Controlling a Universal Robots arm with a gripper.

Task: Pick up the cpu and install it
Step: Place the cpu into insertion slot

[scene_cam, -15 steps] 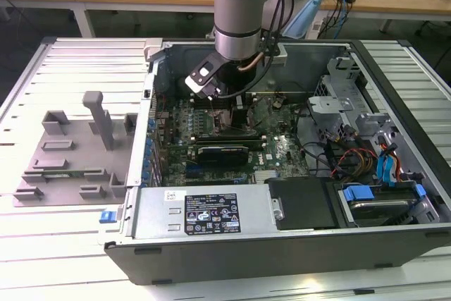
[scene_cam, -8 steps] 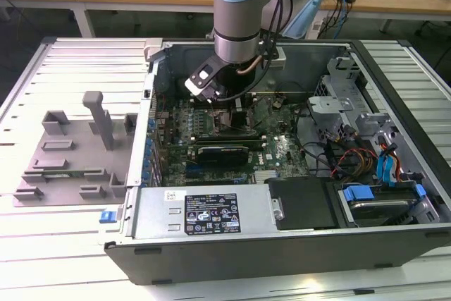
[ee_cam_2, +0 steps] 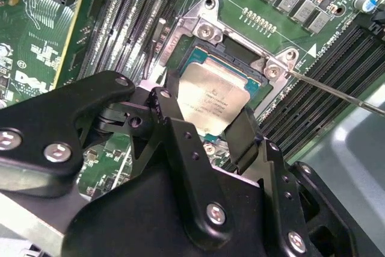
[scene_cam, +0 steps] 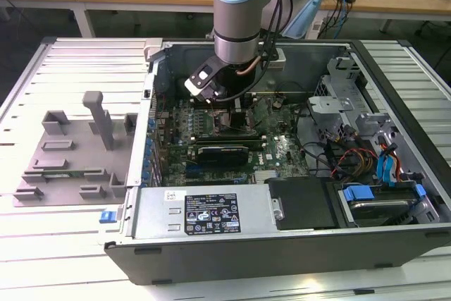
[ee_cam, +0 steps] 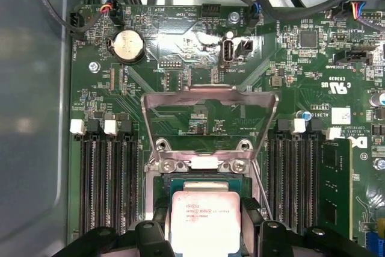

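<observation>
The tool (ee_cam_2: pixel 206 111) was clenched on the cpu (ee_cam_2: pixel 212 94), gripping two opposite edges. The cpu was positioned within the motherboard socket (ee_cam: pixel 204 164) frame, with the load plate (ee_cam: pixel 207 97) raised open.

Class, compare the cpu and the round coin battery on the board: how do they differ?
The cpu is square; the battery is round. The cpu is gripped by the gripper over the socket; the battery sits in its black holder, untouched. Both have silvery metal tops.
</observation>
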